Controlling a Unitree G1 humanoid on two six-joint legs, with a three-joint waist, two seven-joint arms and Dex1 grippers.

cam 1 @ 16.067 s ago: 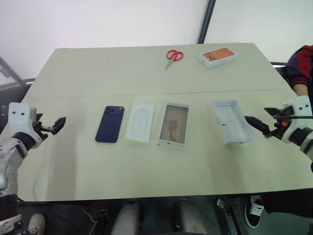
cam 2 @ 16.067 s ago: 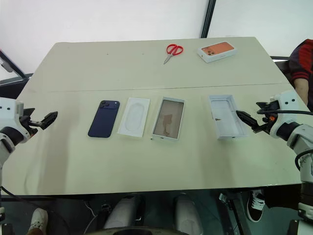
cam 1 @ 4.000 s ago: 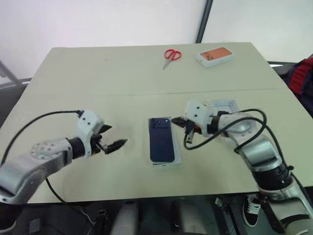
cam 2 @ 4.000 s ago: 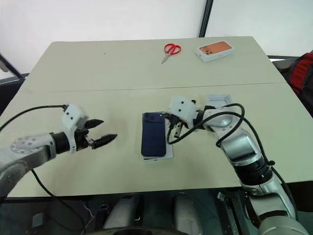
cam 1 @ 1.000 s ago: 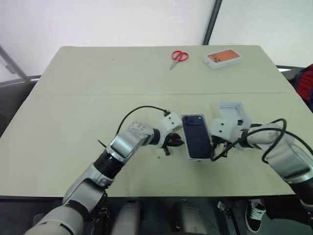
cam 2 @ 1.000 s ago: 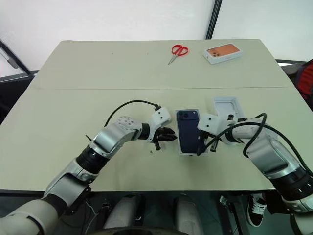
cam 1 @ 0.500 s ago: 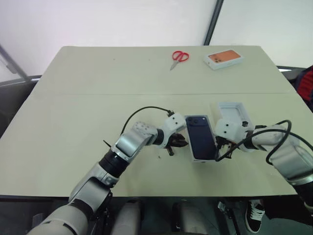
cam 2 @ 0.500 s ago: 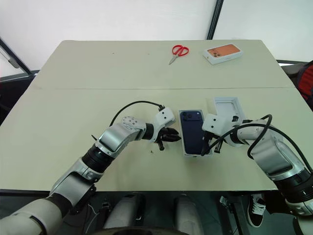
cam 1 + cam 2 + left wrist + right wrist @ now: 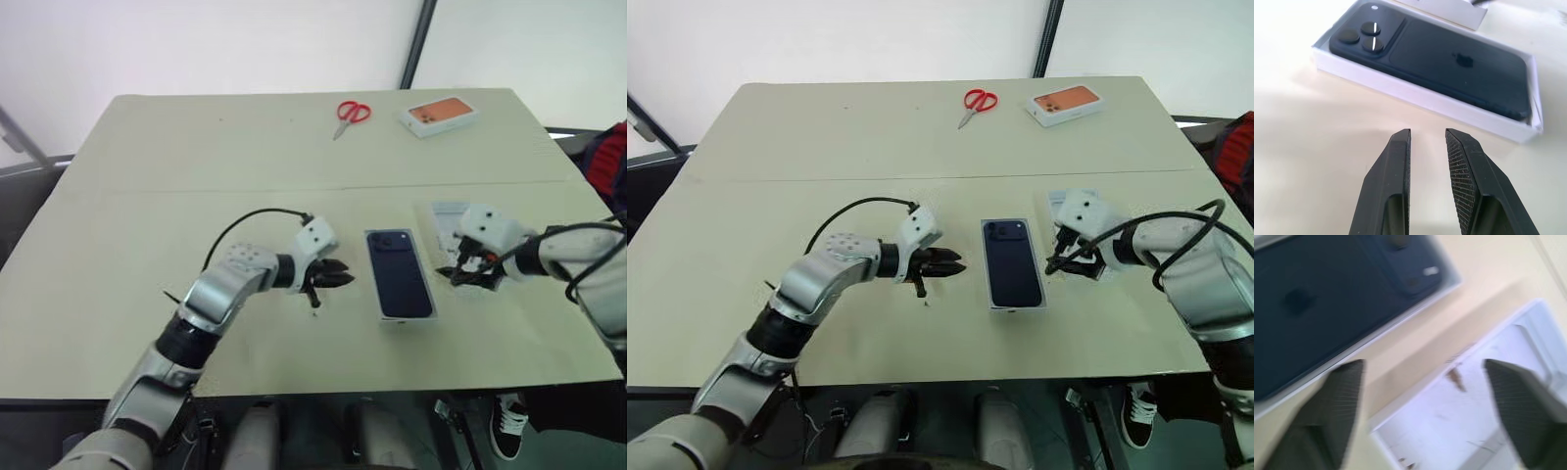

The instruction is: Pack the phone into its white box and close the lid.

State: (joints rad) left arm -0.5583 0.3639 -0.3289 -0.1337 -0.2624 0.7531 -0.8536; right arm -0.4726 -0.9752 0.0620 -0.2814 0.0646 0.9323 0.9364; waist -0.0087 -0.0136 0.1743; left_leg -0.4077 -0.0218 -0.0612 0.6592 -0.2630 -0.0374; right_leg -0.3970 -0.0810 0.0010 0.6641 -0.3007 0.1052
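The dark blue phone point(image 9: 399, 272) lies back up in the white box point(image 9: 409, 318), just right of the table's middle; the left wrist view shows it point(image 9: 1449, 63) inside the box's wall point(image 9: 1415, 95). My left gripper point(image 9: 338, 277) hovers a little to the left of the box, pointing at it, open by a narrow gap with nothing between the fingers point(image 9: 1400, 161). My right gripper point(image 9: 460, 274) stands wide open just right of the box, above the near end of the lid point(image 9: 446, 217), which lies white inside up point(image 9: 1474, 406).
Red-handled scissors point(image 9: 350, 111) and an orange-topped box point(image 9: 438, 113) lie near the table's far edge. A person's red sleeve point(image 9: 607, 157) shows at the right edge. A seam point(image 9: 196, 189) runs across the table.
My right gripper has opened wide, lifted and moved right, away from the box and over the lid. My left gripper has drawn back a little to the left of the box.
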